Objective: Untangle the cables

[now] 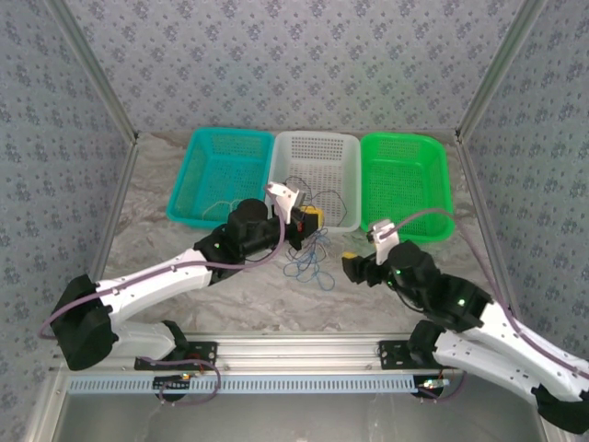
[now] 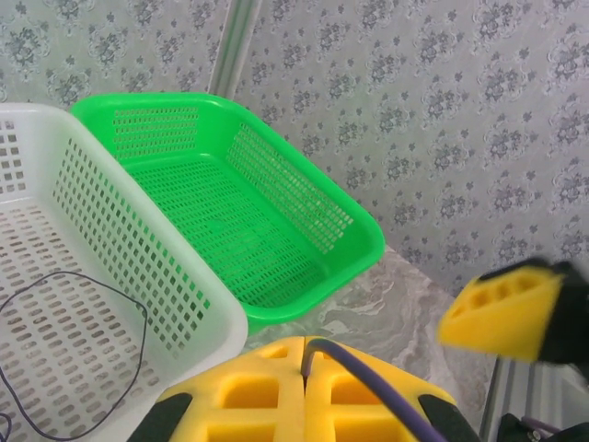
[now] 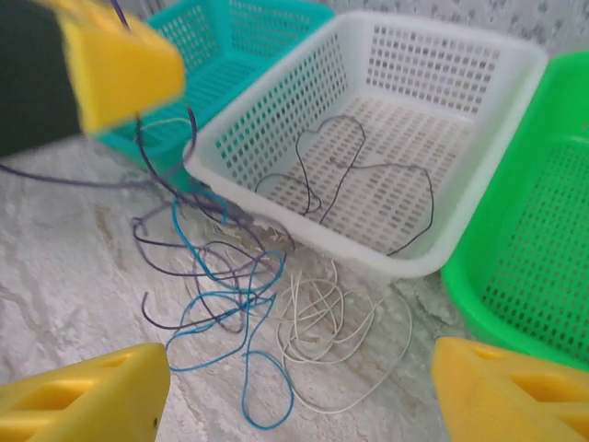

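Thin cables lie tangled on the marble table in front of the white basket: blue cable loops [image 3: 216, 313], a dark purple cable [image 3: 175, 249] and a whitish coil [image 3: 331, 322]; from above the pile [image 1: 308, 260] sits between the arms. My left gripper [image 2: 306, 354] is shut on the purple cable [image 2: 368, 378], which rises from the pile to its yellow fingers [image 3: 115, 60]. It hovers above the pile's left side [image 1: 311, 219]. My right gripper [image 3: 299, 396] is open, high over the table just short of the cables [image 1: 350, 264], holding nothing.
Three baskets stand in a row at the back: teal [image 1: 198, 184], white [image 1: 345, 147] with a loose black cable [image 3: 368, 170] inside, green [image 1: 442, 184]. The white basket's front rim [image 3: 304, 216] borders the pile. Patterned walls enclose the table.
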